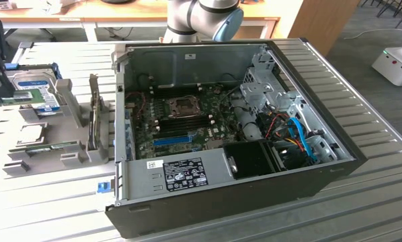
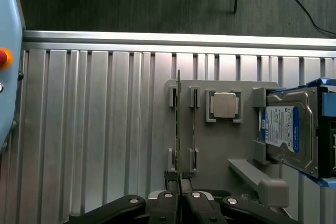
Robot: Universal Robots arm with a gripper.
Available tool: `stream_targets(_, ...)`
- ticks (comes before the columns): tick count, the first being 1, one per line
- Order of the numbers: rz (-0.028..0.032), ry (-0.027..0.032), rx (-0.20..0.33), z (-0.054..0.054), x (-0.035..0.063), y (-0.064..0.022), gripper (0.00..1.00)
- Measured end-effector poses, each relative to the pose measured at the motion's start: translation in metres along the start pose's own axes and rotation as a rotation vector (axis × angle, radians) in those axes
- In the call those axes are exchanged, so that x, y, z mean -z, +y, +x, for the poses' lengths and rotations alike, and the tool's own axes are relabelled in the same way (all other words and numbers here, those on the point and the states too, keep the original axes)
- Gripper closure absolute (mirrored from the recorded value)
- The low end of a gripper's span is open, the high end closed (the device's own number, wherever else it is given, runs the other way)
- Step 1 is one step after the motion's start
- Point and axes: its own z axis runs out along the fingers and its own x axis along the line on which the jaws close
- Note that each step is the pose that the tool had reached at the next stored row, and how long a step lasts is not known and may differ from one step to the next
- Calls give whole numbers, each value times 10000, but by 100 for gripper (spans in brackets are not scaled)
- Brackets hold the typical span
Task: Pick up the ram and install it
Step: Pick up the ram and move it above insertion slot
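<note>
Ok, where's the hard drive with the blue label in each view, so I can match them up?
Exterior view: the hard drive sits at the exterior view's far left, left of the open computer case.
Wrist view: the hard drive stands at the holder's edge, beside the CPU chip.
Shared landmark: the grey parts holder under it.

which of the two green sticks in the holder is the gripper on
The ram farther from the processor: its middle sits in the shut gripper; the second stick stands free beside it.
</note>
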Motion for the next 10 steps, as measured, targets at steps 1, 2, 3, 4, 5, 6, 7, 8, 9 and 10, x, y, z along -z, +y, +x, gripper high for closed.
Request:
stream_targets(1, 0, 0, 0, 0, 1, -16, 88)
stream_targets(2, 0, 0, 0, 0, 2, -34, 88)
stream_targets(3, 1, -1, -1, 0, 2, -52, 88)
stream_targets(4, 0, 0, -1, 0, 4, -70, 88)
stream_targets(5, 0, 0, -1, 1, 5, -89, 88)
stream_targets(6, 0, 0, -1, 1, 6, -108, 88)
stream_targets(7, 0, 0, -1, 1, 7, -128, 88)
stream_targets(8, 0, 0, 0, 1, 8, -148, 88)
stream_targets(9, 0, 0, -1, 1, 9, -170, 88)
stream_targets(10, 1, 0, -1, 1, 10, -189, 88)
